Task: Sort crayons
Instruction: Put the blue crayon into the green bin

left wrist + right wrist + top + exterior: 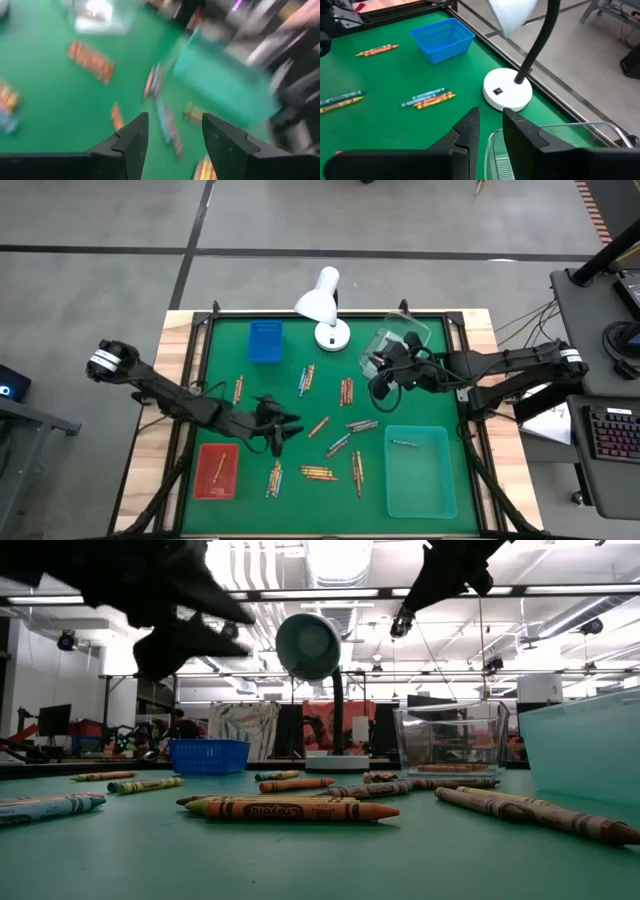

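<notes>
- Crayons [318, 473], short thin paper-wrapped sticks in red, orange, yellow and blue-grey, are seen scattered in small clusters over the green felt table top [300, 415], mostly across its middle and near part.
- One crayon is seen lying inside the translucent teal rectangular plastic tray [420, 472] at the near right, and one in the red rectangular tray [216, 471] at the near left.
- A small blue plastic mesh basket [265, 341] is set at the far left of the felt, beside the round base of a white gooseneck desk lamp [331, 335].
- The left gripper [283, 430] is held above the felt just right of the red tray; in the left wrist view its two dark fingers [131, 145] are spread with a clear gap, and nothing is held between them.
- Several crayons are seen on the felt beyond the left fingertips, well apart from the jaws; none is touched.
- The right gripper [381, 385] is held raised at the rim of a clear rectangular plastic container [400, 340] at the far right, near the lamp base.
- In the right wrist view its fingers [467, 132] stand slightly parted, a narrow empty gap between them; no crayon is pinched.
- A small cluster of blue, orange and yellow crayons lies on the felt ahead of the right jaws, clear of them.
</notes>
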Robot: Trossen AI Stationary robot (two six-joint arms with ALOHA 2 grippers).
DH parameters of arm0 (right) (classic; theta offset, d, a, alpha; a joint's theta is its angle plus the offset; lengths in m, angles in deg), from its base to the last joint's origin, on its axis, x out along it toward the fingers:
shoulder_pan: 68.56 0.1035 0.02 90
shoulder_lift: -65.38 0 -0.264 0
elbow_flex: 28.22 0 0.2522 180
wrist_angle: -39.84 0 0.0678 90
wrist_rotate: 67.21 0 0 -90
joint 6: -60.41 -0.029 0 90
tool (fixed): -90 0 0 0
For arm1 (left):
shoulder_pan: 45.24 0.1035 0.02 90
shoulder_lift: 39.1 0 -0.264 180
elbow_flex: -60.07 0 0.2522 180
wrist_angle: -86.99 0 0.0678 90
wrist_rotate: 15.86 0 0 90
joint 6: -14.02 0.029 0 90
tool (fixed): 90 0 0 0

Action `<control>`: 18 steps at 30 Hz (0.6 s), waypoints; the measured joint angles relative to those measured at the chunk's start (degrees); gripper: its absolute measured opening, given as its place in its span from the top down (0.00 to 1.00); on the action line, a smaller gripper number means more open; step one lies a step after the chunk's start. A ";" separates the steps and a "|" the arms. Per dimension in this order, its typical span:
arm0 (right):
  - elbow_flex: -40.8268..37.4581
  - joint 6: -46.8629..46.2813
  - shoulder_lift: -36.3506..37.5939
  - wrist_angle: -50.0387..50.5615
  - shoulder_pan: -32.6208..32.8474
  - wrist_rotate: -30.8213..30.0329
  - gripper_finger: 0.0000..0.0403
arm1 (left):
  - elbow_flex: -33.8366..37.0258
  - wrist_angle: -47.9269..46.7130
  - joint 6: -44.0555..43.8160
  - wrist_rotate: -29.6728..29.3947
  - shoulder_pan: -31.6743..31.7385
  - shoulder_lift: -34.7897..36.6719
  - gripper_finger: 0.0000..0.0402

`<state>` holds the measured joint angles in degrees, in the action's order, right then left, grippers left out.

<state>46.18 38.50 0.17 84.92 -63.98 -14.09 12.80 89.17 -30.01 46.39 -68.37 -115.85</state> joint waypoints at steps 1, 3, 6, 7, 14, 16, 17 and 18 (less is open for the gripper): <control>0.00 -0.02 -0.13 -0.01 0.15 0.02 0.80 | -2.53 -8.27 -2.44 1.10 0.02 0.00 0.58; 0.00 -0.05 -0.57 -0.10 0.35 0.02 0.80 | -7.13 -25.49 -8.30 2.34 -0.06 -0.13 0.58; 0.00 -0.18 -1.07 -0.34 0.45 0.02 0.80 | -11.94 -45.74 -18.04 2.32 -0.59 -1.36 0.58; 0.00 -0.52 -1.28 -0.34 0.45 0.00 0.80 | -13.06 -50.16 -20.38 2.31 -0.74 -1.84 0.58; 0.00 -0.63 -3.20 -0.41 0.44 -0.02 0.83 | -14.89 -55.14 -24.56 3.24 -0.88 -5.69 0.58; -0.02 -0.61 -3.57 -0.34 0.43 -0.02 0.83 | -14.87 -55.63 -24.54 3.24 -0.88 -7.25 0.58; -0.02 -0.63 -3.86 -0.54 0.43 -0.04 0.83 | -14.87 -55.65 -24.54 3.24 -0.86 -8.11 0.58; -0.02 -0.63 -3.93 -0.61 0.43 -0.07 0.83 | -14.86 -55.65 -24.54 3.27 -0.72 -9.00 0.58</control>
<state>46.16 37.86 -3.76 84.31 -63.55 -14.16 -2.06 33.53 -54.55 49.66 -69.10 -124.85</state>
